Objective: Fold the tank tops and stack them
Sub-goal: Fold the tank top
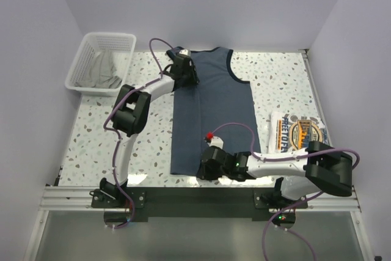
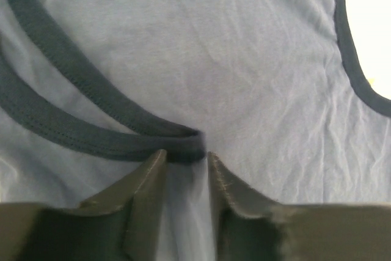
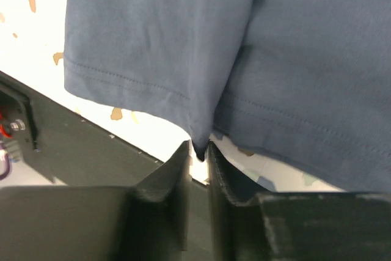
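Note:
The slate-blue tank top (image 1: 211, 105) lies folded lengthwise down the middle of the table, navy trim at its neck and armhole. My left gripper (image 1: 187, 77) is at its far end; in the left wrist view the fingers (image 2: 186, 154) stand apart over blue cloth (image 2: 244, 59), their tips at the navy strap trim (image 2: 91, 90). My right gripper (image 1: 204, 163) is at the near hem. Its jaws (image 3: 198, 146) are parted by a narrow gap, with a folded corner of the hem (image 3: 183, 29) just at the tips. The white tank top (image 1: 296, 132) lies folded at the right.
A white mesh basket (image 1: 78, 68) with grey cloth (image 1: 105, 68) in it stands at the far left corner. The black table-edge rail (image 1: 195, 197) runs just below the hem. Purple cables loop over both arms.

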Controlling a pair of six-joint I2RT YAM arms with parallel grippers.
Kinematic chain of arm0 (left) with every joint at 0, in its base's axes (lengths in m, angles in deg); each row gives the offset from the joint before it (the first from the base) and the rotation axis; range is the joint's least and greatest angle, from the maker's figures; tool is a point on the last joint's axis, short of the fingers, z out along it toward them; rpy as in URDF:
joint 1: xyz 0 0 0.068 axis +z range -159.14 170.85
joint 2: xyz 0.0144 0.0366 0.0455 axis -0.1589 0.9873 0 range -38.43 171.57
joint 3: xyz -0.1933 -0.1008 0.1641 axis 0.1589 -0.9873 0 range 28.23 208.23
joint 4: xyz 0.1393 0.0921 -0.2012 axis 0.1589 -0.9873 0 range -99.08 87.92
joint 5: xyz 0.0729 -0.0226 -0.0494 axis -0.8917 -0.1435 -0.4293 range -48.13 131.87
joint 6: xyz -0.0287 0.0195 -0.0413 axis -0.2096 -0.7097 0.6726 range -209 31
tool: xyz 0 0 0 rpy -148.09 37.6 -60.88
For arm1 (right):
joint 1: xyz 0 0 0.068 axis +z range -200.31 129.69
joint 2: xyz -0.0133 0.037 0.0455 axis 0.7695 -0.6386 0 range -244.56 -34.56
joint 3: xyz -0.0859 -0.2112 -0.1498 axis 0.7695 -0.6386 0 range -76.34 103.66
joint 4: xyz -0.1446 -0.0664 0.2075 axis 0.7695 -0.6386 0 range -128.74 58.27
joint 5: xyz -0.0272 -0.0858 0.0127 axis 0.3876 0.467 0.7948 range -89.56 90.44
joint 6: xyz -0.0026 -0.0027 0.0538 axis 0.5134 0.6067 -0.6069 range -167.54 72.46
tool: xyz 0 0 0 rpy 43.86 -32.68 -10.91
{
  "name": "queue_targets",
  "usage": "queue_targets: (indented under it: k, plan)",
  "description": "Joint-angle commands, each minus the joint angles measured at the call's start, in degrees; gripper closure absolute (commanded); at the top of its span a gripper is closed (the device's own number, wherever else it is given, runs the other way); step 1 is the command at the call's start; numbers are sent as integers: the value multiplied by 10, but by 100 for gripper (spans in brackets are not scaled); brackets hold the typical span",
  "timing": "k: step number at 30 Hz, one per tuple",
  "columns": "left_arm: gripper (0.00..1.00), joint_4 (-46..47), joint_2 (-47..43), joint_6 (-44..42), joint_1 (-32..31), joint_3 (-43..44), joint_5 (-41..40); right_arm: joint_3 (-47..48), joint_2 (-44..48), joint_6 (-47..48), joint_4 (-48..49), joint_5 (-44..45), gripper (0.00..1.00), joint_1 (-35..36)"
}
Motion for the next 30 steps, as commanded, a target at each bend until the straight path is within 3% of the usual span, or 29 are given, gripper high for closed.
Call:
queue_targets:
  k: [1,5,12,16,20,25,30]
  plan:
    - [53,62,-13,-4,-3,-12,17,-1,28,-15,-6,22,73,9]
    - [38,72,-34,-7,-3,-24,19,11,60,-13,-45,43,67,16]
    - [35,100,-101,24,11,-53,8,62,121,15,-159,109,63,17]
    - [36,82,-127,39,26,-74,-6,132,69,89,-196,140,60,18]
    - [43,39,-139,33,39,-85,4,216,-25,147,-198,159,60,9]
    - [58,27,-130,17,61,-118,94,276,-152,199,-186,156,61,-8]
    - [62,38,-122,5,68,-153,110,310,-221,228,-178,161,62,-6]
